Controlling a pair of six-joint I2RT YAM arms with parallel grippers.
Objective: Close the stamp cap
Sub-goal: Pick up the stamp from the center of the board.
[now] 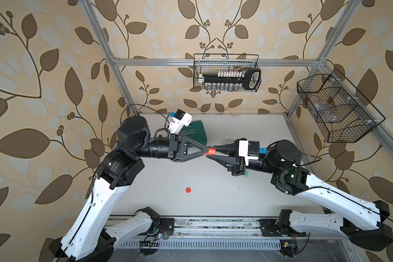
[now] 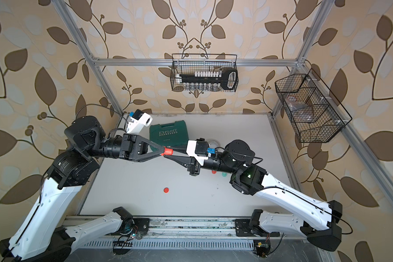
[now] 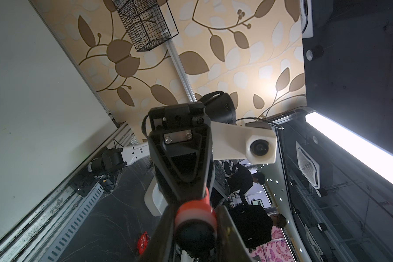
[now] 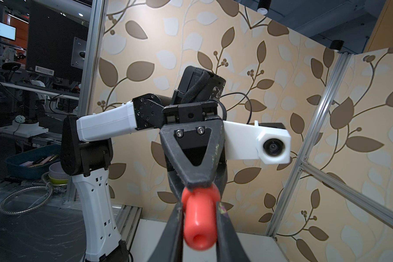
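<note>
Two grippers were found tip to tip in mid-air above the table (image 1: 213,202). The left gripper (image 1: 206,152) was nearly shut, with one end of the red stamp (image 1: 211,150) pinched in it. Below, well apart on the table, a small red disc (image 1: 188,189) lay loose (judged to be the cap). The stamp's other end was not yet clasped by the right gripper (image 1: 209,151), its fingers narrowly parted. One grip would best be made firm before the other was freed for the disc. Bare table lay in front; a green case (image 1: 199,132) stood close behind, and a wire basket (image 1: 340,108) hung well apart to the right.
</note>
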